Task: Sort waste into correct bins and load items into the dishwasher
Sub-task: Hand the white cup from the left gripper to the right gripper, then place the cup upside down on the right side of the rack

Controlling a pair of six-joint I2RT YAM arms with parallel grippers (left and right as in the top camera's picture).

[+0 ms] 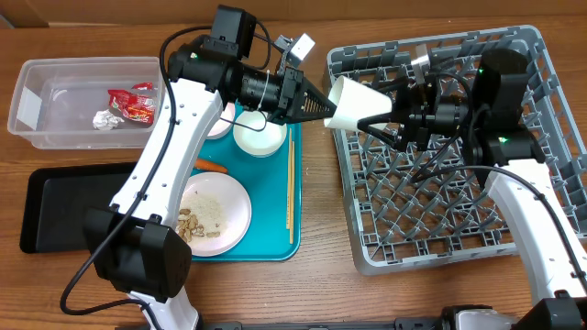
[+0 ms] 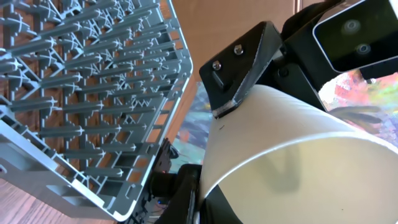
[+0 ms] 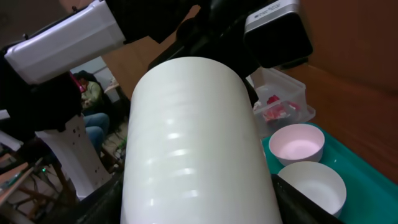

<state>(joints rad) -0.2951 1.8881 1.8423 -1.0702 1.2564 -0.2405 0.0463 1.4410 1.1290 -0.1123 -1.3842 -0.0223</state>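
Note:
A white cup (image 1: pixel 356 101) hangs in the air over the left edge of the grey dish rack (image 1: pixel 459 202). My left gripper (image 1: pixel 321 105) is shut on its wide rim, one finger inside and one outside (image 2: pixel 202 202). My right gripper (image 1: pixel 381 115) has a finger pressed on each side of the cup's narrow end (image 3: pixel 199 205). The cup takes up much of both wrist views (image 2: pixel 298 162) (image 3: pixel 193 137). The clear tub (image 1: pixel 37 119) holds the red wrapper (image 1: pixel 131 103) and the foil ball (image 1: pixel 107 119). The black tray (image 1: pixel 55 206) lies in front of it.
The teal tray (image 1: pixel 275 238) holds a plate (image 1: pixel 225 206) with beige scraps (image 1: pixel 191 225), a carrot (image 1: pixel 213 166), a white bowl (image 1: pixel 260 136), a second bowl (image 1: pixel 220 124) partly under my left arm, and chopsticks (image 1: pixel 291 183). Both bowls show in the right wrist view (image 3: pixel 301 143) (image 3: pixel 313 186).

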